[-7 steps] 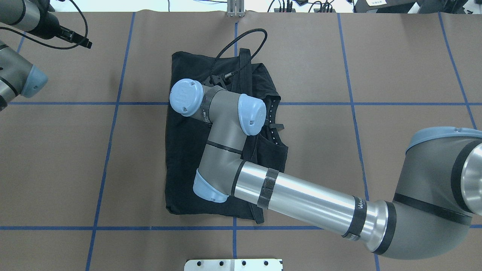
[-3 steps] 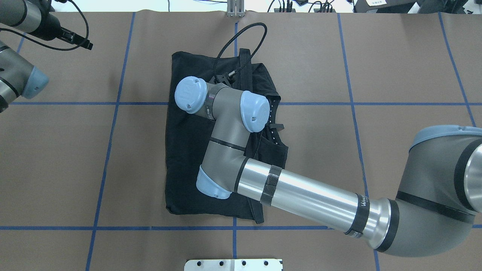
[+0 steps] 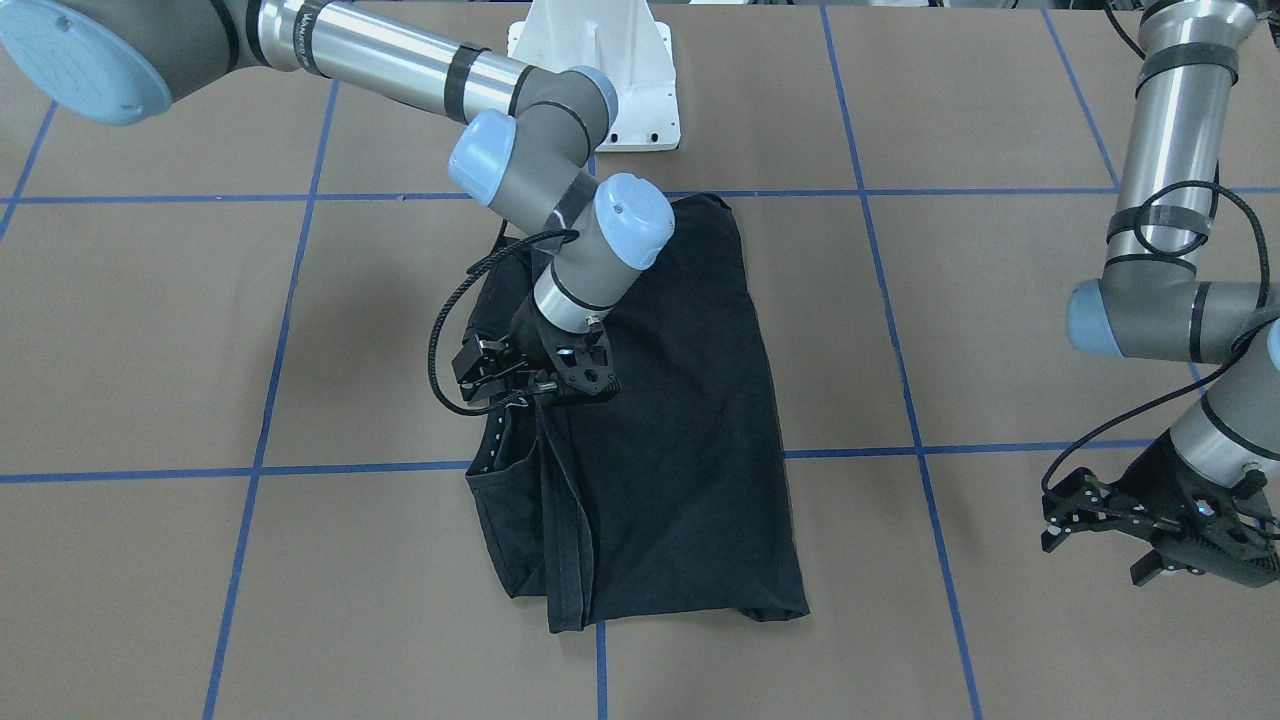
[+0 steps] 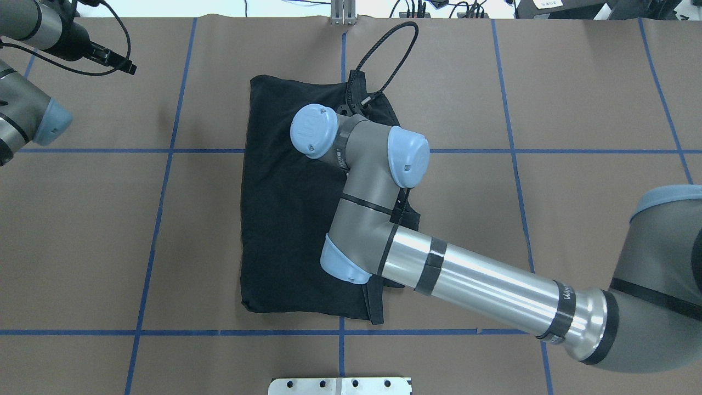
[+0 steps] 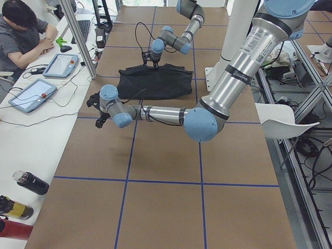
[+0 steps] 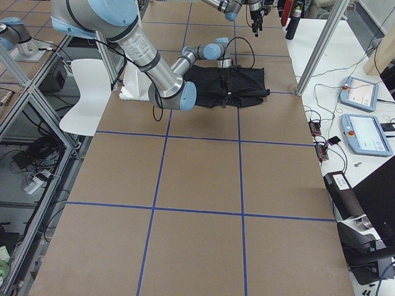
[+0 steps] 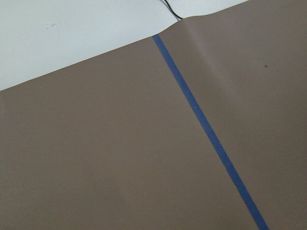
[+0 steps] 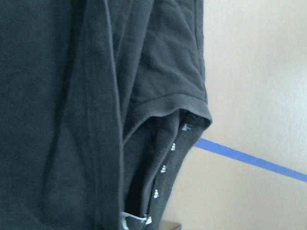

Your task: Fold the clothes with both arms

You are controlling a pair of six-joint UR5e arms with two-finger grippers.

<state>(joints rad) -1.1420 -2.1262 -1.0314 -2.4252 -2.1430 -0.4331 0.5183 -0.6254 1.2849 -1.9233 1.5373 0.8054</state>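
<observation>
Beneath the right pincer lies the folded black T-shirt.

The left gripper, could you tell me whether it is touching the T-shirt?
Apart. The front-facing view shows the left gripper off to one side of the T-shirt, with a wide stretch of bare table between them.
</observation>
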